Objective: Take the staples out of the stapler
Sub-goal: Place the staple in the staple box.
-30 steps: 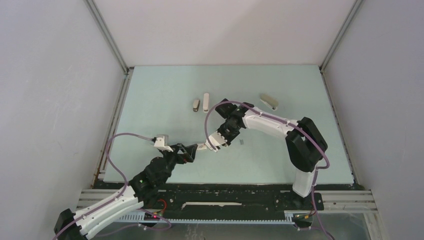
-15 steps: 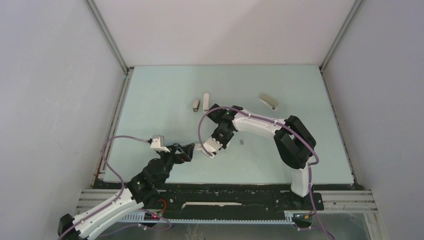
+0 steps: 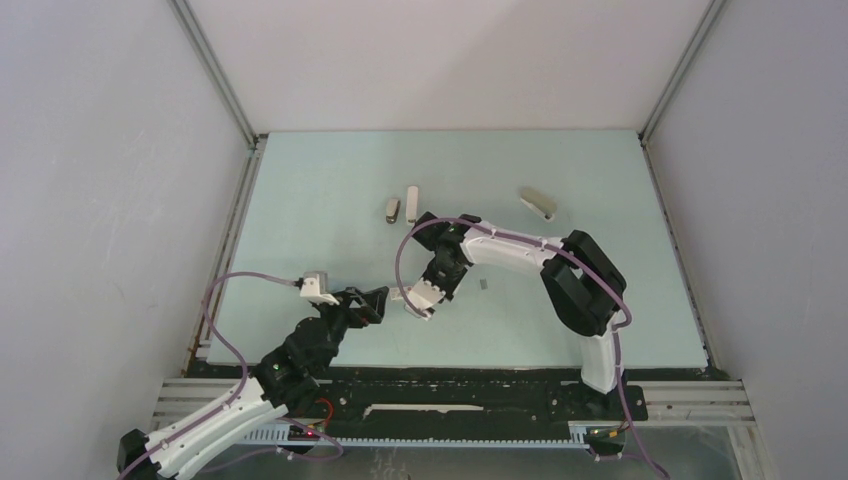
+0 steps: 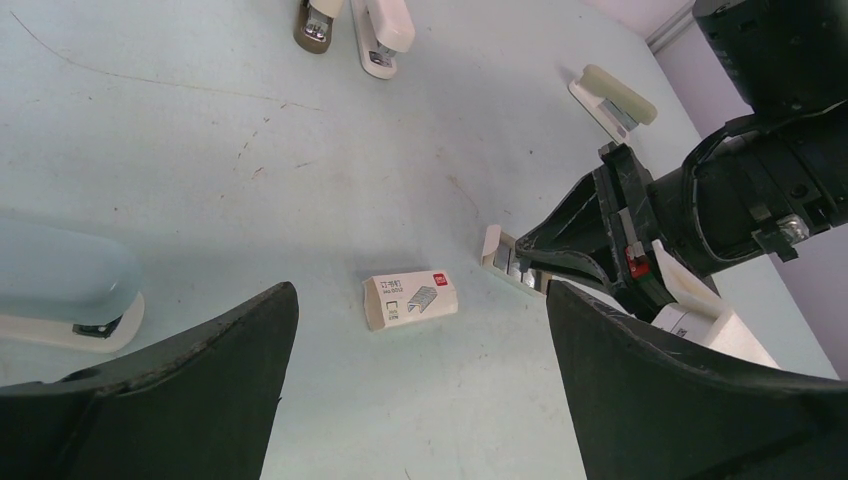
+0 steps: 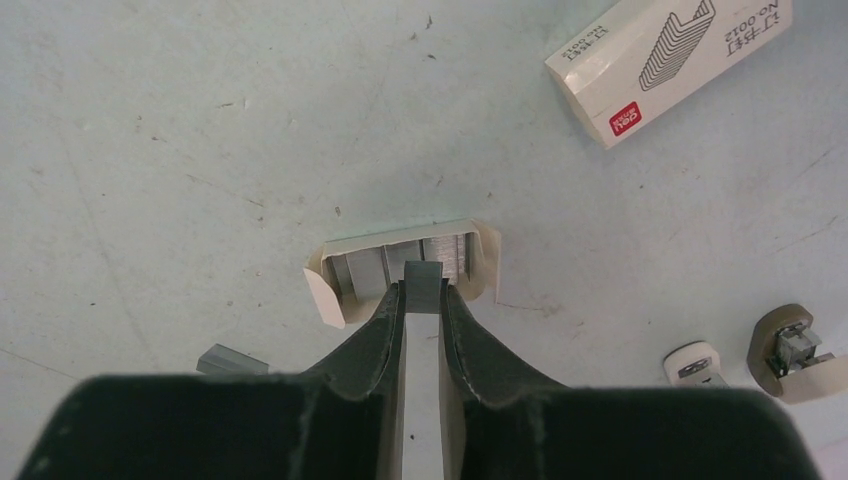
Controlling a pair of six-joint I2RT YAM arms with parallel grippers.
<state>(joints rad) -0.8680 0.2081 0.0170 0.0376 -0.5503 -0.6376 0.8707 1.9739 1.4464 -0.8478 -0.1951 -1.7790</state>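
Observation:
My right gripper (image 5: 423, 292) is shut on a short grey strip of staples (image 5: 423, 276), held just over an open cardboard tray (image 5: 340, 290) that has more grey strips lying in it. From above, the right gripper (image 3: 416, 306) is at the table's near middle. The left gripper (image 3: 372, 300) is close to its left. The left gripper (image 4: 420, 400) is wide open, with a shut staple box (image 4: 410, 300) ahead of it. The grey-beige stapler (image 3: 537, 203) lies far back right, away from both grippers, and also shows in the left wrist view (image 4: 612, 97).
A loose staple strip (image 3: 484, 285) lies right of the right wrist and shows again (image 5: 232, 360). A brownish stapler (image 3: 393, 209) and a slim white stapler (image 3: 411, 204) lie at mid-back. A light blue stapler (image 4: 60, 290) sits left of the left gripper. The enclosure walls stand on three sides.
The right arm has come down a little with the strip in its jaws, ending over the open tray beside the left gripper. The left gripper stayed open, almost still.

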